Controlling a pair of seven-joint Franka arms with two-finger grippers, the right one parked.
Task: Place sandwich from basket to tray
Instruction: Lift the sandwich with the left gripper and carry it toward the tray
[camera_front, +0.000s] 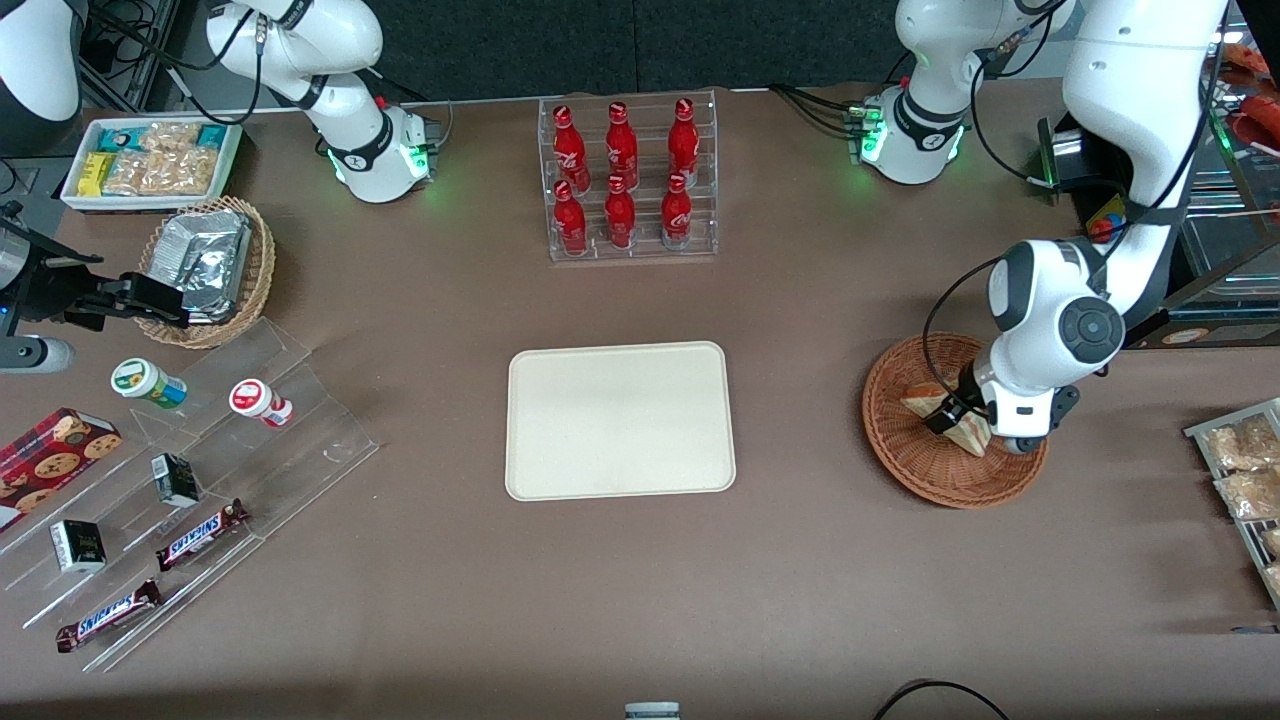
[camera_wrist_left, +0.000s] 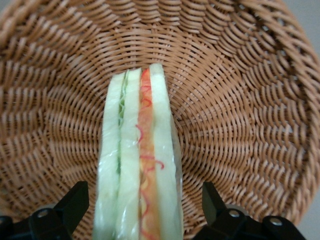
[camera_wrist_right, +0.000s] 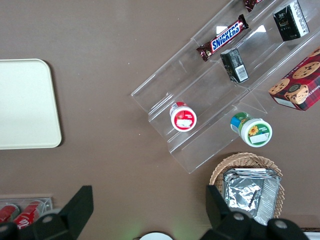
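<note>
The sandwich (camera_front: 974, 437), a pale bread wedge with red and green filling, lies in the round reddish-brown wicker basket (camera_front: 900, 462) toward the working arm's end of the table. My left gripper (camera_front: 950, 415) is down inside the basket, over the sandwich. In the left wrist view the gripper (camera_wrist_left: 142, 205) is open, with one black finger (camera_wrist_left: 75, 202) on each side of the sandwich (camera_wrist_left: 140, 150) and a gap on both sides. The basket weave (camera_wrist_left: 240, 100) fills that view. The cream-beige tray (camera_front: 620, 420) lies flat and bare at the table's middle, also in the right wrist view (camera_wrist_right: 25, 100).
A clear rack of red bottles (camera_front: 628, 180) stands farther from the front camera than the tray. A tray of snack packets (camera_front: 1240, 470) lies beside the basket at the table edge. A clear stepped stand (camera_front: 200, 480) with snacks and a tan basket of foil packets (camera_front: 210, 270) lie toward the parked arm's end.
</note>
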